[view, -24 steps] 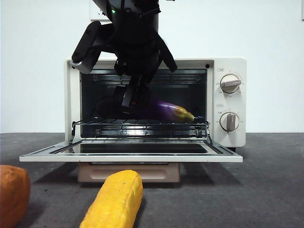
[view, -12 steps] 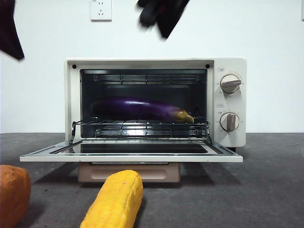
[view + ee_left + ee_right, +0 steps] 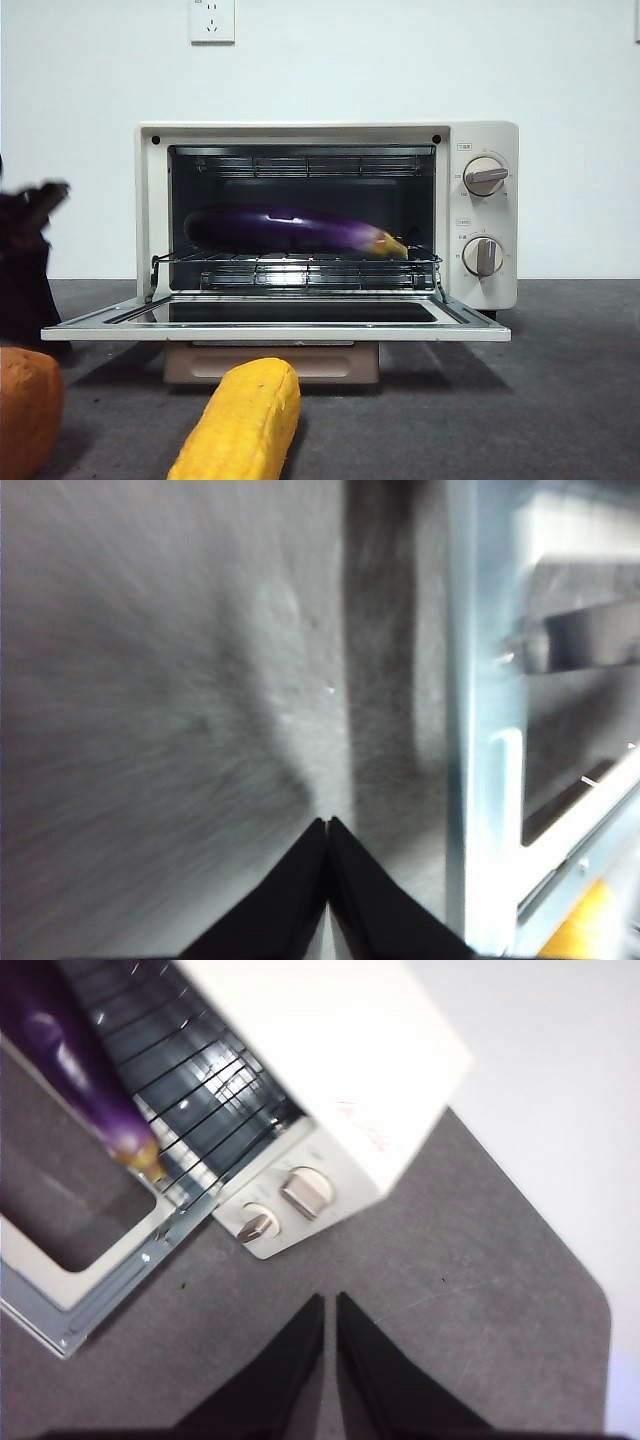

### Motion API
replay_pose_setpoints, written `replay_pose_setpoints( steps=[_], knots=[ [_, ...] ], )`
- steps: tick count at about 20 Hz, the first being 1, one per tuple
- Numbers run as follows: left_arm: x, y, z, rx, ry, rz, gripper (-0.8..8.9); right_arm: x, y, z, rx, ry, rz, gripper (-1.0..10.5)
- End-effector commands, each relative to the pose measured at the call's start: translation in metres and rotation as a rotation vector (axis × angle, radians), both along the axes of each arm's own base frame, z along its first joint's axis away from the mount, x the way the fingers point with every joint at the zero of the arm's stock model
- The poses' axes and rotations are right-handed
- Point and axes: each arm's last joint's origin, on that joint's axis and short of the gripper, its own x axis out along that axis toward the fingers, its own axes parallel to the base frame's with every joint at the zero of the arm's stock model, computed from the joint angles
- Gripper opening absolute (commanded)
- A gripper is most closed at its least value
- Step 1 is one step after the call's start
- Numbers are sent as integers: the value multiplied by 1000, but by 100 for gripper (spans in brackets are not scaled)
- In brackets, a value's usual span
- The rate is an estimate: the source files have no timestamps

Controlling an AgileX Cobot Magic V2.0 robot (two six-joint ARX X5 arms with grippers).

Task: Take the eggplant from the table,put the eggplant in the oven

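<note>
The glossy purple eggplant (image 3: 290, 228) lies lengthwise on the wire rack (image 3: 300, 270) inside the open cream oven (image 3: 480, 140), its yellowish stem end pointing right. No gripper touches it. My left gripper (image 3: 328, 825) is shut and empty, low over the grey table (image 3: 150, 730) beside the door's edge (image 3: 480, 780). In the front view it appears as a blurred dark shape (image 3: 25, 270) at the left edge. High above the oven's knob side (image 3: 330, 1050), my right gripper (image 3: 330, 1300) is shut and empty, and the eggplant (image 3: 80, 1060) shows below it.
The oven door (image 3: 275, 330) lies folded down flat toward the front. A yellow corn-shaped item (image 3: 245, 420) rests on the table (image 3: 560, 400) before the door. An orange lump (image 3: 25, 410) sits at the front left, just below the dark arm.
The gripper that reached into the oven has let go of the eggplant and pulled out upward. A dark arm has since dropped to the left edge; the eggplant stays on the rack.
</note>
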Motion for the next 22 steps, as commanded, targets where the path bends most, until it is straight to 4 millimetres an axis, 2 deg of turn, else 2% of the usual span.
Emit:
replay_pose_setpoints(
  steps=[1,7,15,18,22],
  knots=[
    [4,-10,-14,-149,38,-47,6,-9,-12,14,125,-33,-26,4],
    [5,-18,-17,-296,41,-90,6,-25,-39,26,207,-101,-57,4],
    [11,-3,-4,-602,-4,-83,6,-40,-64,27,267,-108,-120,4],
    [20,7,7,-644,-46,-71,6,-41,-66,25,267,-91,-135,4],
    [43,14,35,-641,-118,-70,7,-43,-70,23,248,-89,-162,4]
  ],
)
